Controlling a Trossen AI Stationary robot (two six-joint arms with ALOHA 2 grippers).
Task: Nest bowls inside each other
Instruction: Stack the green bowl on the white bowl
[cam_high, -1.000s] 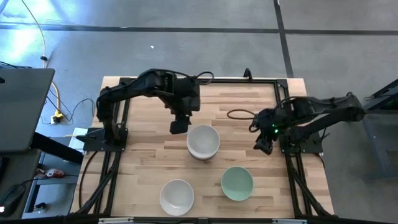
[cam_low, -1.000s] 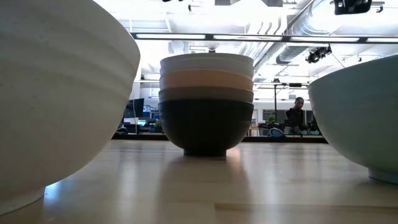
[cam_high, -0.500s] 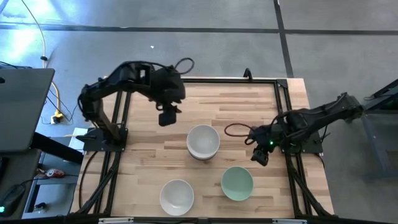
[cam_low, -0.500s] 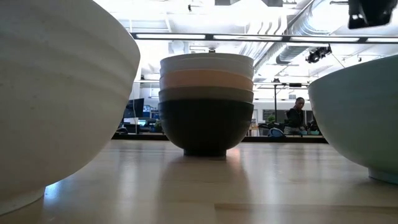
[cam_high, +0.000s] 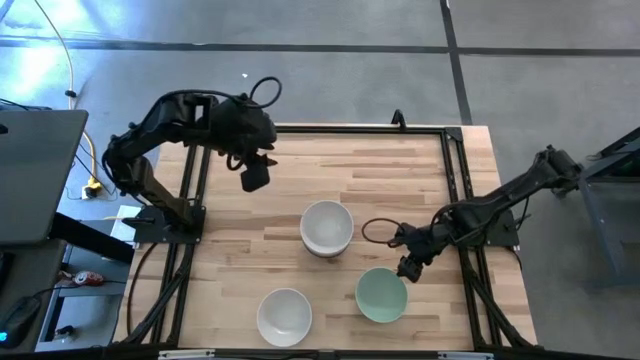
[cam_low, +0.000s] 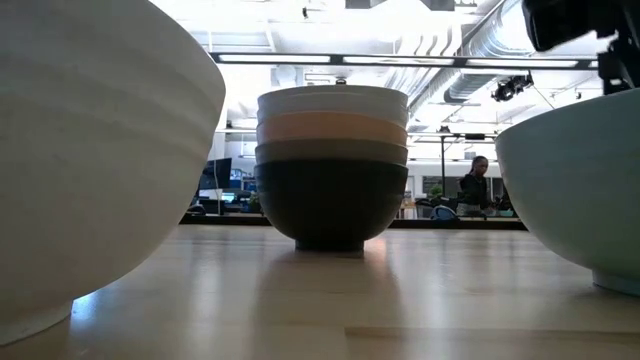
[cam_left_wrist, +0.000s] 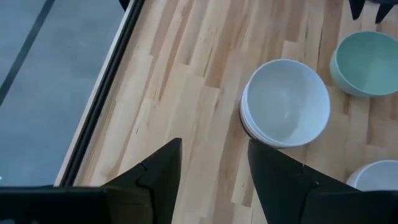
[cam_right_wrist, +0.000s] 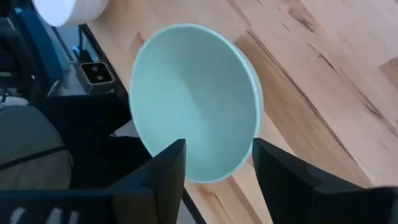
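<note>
With its fingers spread and empty, the right gripper (cam_high: 404, 268) hovers just above the smooth round mint-green bowl (cam_high: 381, 294) on the wooden tabletop (cam_high: 400, 165) and should straddle its near rim squarely before closing, while the left gripper (cam_high: 254, 178) waits open, well apart.

We see a counter (cam_high: 400, 170) of light butcher-block wood, its strips smooth with a faint sheen. The mint green bowl (cam_high: 381, 294) looks smooth and matt inside. The stacked bowls (cam_low: 332, 165) show smooth, satin walls; the black bowl (cam_low: 332, 205) at the bottom is matt. The pincer fingers (cam_left_wrist: 158, 180) appear to be dark matt plastic.
</note>
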